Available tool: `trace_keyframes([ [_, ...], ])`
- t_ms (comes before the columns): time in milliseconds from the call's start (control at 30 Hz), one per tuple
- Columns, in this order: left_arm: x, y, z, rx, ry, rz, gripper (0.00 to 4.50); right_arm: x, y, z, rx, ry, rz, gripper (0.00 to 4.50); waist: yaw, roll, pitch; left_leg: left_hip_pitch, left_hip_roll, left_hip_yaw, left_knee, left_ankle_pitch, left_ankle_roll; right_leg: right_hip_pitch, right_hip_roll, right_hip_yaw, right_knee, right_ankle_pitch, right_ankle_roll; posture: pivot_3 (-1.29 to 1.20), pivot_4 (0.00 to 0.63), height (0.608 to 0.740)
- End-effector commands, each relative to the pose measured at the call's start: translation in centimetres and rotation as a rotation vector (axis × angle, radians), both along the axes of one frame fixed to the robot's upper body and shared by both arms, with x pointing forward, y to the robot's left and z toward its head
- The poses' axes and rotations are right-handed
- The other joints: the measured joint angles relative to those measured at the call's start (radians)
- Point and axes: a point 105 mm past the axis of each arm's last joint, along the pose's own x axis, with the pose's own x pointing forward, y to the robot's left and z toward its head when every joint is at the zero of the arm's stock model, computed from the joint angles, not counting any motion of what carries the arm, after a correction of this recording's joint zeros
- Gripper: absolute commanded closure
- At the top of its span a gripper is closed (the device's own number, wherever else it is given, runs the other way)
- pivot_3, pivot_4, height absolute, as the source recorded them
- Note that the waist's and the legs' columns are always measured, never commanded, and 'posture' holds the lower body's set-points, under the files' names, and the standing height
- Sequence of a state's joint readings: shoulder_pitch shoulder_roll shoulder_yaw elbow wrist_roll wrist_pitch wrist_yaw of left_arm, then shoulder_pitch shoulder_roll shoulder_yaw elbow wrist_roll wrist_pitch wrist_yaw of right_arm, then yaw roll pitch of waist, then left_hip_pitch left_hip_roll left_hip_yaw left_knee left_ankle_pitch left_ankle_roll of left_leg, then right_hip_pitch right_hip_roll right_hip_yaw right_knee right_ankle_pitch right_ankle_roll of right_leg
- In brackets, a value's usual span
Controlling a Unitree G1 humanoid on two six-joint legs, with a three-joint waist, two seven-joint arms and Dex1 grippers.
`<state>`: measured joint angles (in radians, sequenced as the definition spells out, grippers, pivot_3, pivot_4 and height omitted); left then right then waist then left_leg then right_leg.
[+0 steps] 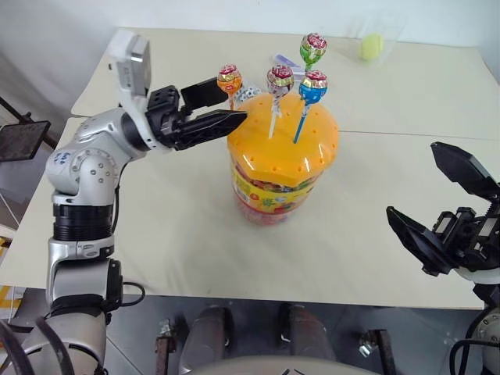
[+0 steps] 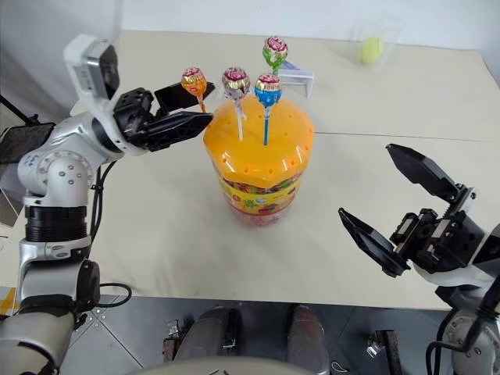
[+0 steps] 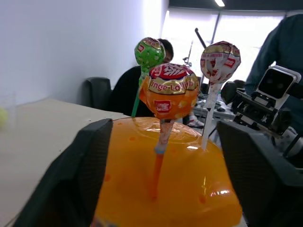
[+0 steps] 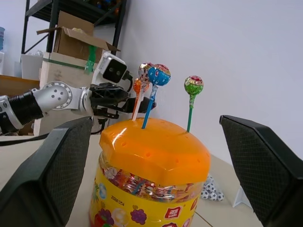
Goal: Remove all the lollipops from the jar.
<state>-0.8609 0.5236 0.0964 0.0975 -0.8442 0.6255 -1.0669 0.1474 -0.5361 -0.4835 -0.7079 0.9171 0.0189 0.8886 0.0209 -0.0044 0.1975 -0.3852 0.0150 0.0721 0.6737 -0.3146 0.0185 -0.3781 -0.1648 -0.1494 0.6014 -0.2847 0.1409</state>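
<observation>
While the orange lollipop (image 3: 169,91), wrapper reading "Orange", stands in the jar (image 1: 281,160) lid mid-table, the left gripper (image 1: 219,109) reaches level, fingers parted around its stick; the right gripper (image 1: 441,207) hangs wide open nearby.

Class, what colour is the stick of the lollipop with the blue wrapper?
Blue. The blue lollipop has a blue stick; the left eye view shows it best.

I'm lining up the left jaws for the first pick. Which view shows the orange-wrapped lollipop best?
The left wrist view: the orange-wrapped lollipop on its orange stick stands large and centred between the open jaws. The two eye views show it small beside the left gripper; the right wrist view shows it partly hidden behind other lollipops.
</observation>
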Motion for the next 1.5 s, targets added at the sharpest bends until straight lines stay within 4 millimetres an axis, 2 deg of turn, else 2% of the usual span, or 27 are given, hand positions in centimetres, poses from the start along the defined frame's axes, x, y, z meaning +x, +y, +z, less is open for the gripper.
trace_keyframes([
  [33,-0.1,0.0,0.9,-0.009,-0.009,-0.002,2.09,-0.4,0.4,0.5,0.0,-0.037,-0.009,0.0,0.003,0.0,0.0,0.0,0.0,0.0,0.0,0.0,0.0,0.0,0.0,0.0,0.0,0.0,0.0,0.0,0.15,0.74],
  [200,-0.4,0.3,1.2,-0.039,0.01,-0.026,3.6,-0.3,0.4,0.3,0.002,-0.028,-0.012,0.0,0.005,0.0,0.0,-0.001,0.0,-0.001,0.001,0.0,0.0,0.0,0.0,0.0,0.0,0.0,0.0,0.0,0.15,0.74],
  [233,-0.6,0.4,1.3,-0.048,0.013,-0.035,3.77,-0.3,0.4,0.3,0.003,-0.027,-0.011,0.0,0.005,0.0,0.0,-0.001,0.0,-0.001,0.001,0.0,0.0,0.0,0.0,0.0,0.0,0.0,0.0,0.0,0.15,0.74],
  [300,-0.3,1.0,3.0,-0.18,0.054,-0.032,4.48,0.0,0.6,0.3,-0.003,-0.029,0.016,0.0,0.005,0.0,0.0,-0.001,0.0,-0.002,0.002,0.0,0.0,0.0,0.0,0.0,0.0,0.0,0.0,0.0,0.15,0.74],
  [367,0.1,2.0,4.6,-0.305,0.099,-0.019,4.48,0.0,0.9,0.5,-0.013,-0.038,0.058,0.0,0.005,0.0,0.0,-0.001,0.0,-0.005,0.003,0.0,0.0,0.0,0.0,0.0,0.0,0.0,0.0,0.0,0.15,0.74],
  [433,1.0,4.5,5.6,-0.42,0.146,0.054,4.48,0.0,1.8,0.4,-0.061,-0.047,0.135,0.0,0.003,0.0,0.0,-0.002,0.0,-0.006,0.004,0.0,0.0,0.0,0.0,0.001,0.0,0.0,0.0,0.0,0.15,0.74],
  [533,2.0,8.1,4.9,-0.437,0.194,0.235,4.48,-0.1,2.7,-0.2,-0.158,-0.04,0.25,0.0,-0.007,0.0,0.0,0.0,0.0,-0.006,0.003,0.0,0.0,0.0,0.0,0.001,0.001,0.0,0.0,0.0,0.15,0.74],
  [633,2.1,12.0,-0.5,-0.17,0.266,0.506,4.48,0.3,3.0,-1.1,-0.264,0.024,0.364,0.0,-0.025,0.0,0.0,0.003,0.0,-0.004,-0.001,0.0,0.0,0.0,0.0,0.002,0.003,0.0,0.0,0.0,0.15,0.74],
  [700,1.6,14.4,-4.8,0.022,0.358,0.656,4.48,0.9,2.8,-1.7,-0.314,0.06,0.393,0.0,-0.025,-0.001,0.001,0.009,0.0,0.0,-0.008,0.0,0.0,0.001,0.0,0.007,0.002,0.0,0.0,0.0,0.15,0.74],
  [767,0.2,16.6,-8.7,0.16,0.472,0.767,4.48,1.6,2.3,-2.2,-0.354,0.081,0.396,0.0,-0.022,-0.003,0.002,0.01,0.0,0.001,-0.009,0.0,0.0,0.001,0.0,0.007,0.002,0.0,0.0,0.0,0.15,0.74],
  [833,-2.0,18.1,-12.6,0.309,0.596,0.853,4.48,2.3,1.8,-2.7,-0.396,0.107,0.375,0.0,-0.016,-0.005,0.003,0.009,0.001,0.001,-0.009,-0.001,0.0,0.001,0.0,0.008,0.001,0.0,0.0,0.0,0.15,0.74],
  [900,-3.9,18.8,-15.3,0.391,0.679,0.903,4.48,2.8,1.3,-3.1,-0.424,0.13,0.344,0.0,-0.007,-0.006,0.003,0.009,0.003,0.001,-0.008,-0.002,0.001,0.001,-0.001,0.011,-0.001,0.0,0.0,0.0,0.15,0.74],
  [1000,-5.2,19.6,-17.8,0.435,0.746,0.971,4.48,3.4,0.8,-3.4,-0.453,0.148,0.305,0.0,0.007,-0.006,0.003,0.009,0.004,0.001,-0.007,-0.003,0.001,0.001,-0.001,0.016,-0.002,0.0,0.001,0.0,0.15,0.74],
  [1067,-5.5,20.1,-18.8,0.489,0.723,1.009,4.48,3.6,0.6,-3.4,-0.458,0.142,0.295,0.0,0.005,-0.005,0.003,0.01,0.004,0.002,-0.007,-0.003,0.0,0.001,-0.001,0.017,-0.002,0.0,0.001,0.0,0.15,0.74],
  [1133,-5.3,20.2,-18.7,0.508,0.705,1.013,3.97,3.5,0.4,-3.1,-0.436,0.131,0.288,0.0,0.003,-0.004,0.003,0.01,0.004,0.004,-0.008,-0.004,0.0,0.001,-0.001,0.018,-0.003,0.0,0.0,0.0,0.15,0.74],
  [1200,-4.7,20.2,-17.9,0.5,0.676,1.004,3.57,3.4,0.2,-2.8,-0.409,0.105,0.277,0.0,0.002,-0.003,0.003,0.011,0.005,0.005,-0.009,-0.004,0.0,0.001,0.0,0.018,-0.002,0.0,0.0,0.0,0.15,0.74],
  [1267,-4.0,20.7,-16.8,0.543,0.589,0.985,2.99,3.0,0.0,-2.5,-0.383,0.081,0.27,0.0,0.005,-0.002,0.003,0.012,0.005,0.007,-0.009,-0.004,-0.001,0.0,0.0,0.018,-0.001,-0.001,0.0,0.0,0.15,0.74],
  [1333,-3.0,21.2,-14.7,0.549,0.493,0.946,2.39,2.6,-0.4,-2.0,-0.338,0.069,0.245,0.0,0.007,-0.003,0.003,0.012,0.005,0.007,-0.009,-0.004,-0.001,0.0,0.0,0.018,-0.001,-0.001,0.0,0.0,0.15,0.74],
  [1367,-2.6,20.8,-12.8,0.547,0.393,0.876,2.16,2.4,-0.7,-1.7,-0.31,0.059,0.219,0.0,0.007,-0.003,0.002,0.011,0.004,0.008,-0.009,-0.004,-0.001,-0.001,0.0,0.018,0.0,-0.001,0.0,0.0,0.15,0.74],
  [1433,-2.3,19.0,-9.0,0.489,0.21,0.704,2.16,1.9,-1.3,-0.8,-0.252,0.037,0.158,0.0,0.011,-0.003,0.002,0.009,0.002,0.008,-0.009,-0.004,-0.001,-0.004,0.0,0.018,0.0,-0.001,0.0,0.0,0.15,0.74],
  [1500,-2.5,17.4,-6.6,0.431,0.1,0.563,2.16,1.5,-1.7,-0.3,-0.213,0.027,0.117,0.0,0.012,-0.003,0.002,0.006,0.001,0.009,-0.008,-0.004,0.0,-0.006,0.0,0.018,0.0,0.0,0.0,0.0,0.15,0.74],
])
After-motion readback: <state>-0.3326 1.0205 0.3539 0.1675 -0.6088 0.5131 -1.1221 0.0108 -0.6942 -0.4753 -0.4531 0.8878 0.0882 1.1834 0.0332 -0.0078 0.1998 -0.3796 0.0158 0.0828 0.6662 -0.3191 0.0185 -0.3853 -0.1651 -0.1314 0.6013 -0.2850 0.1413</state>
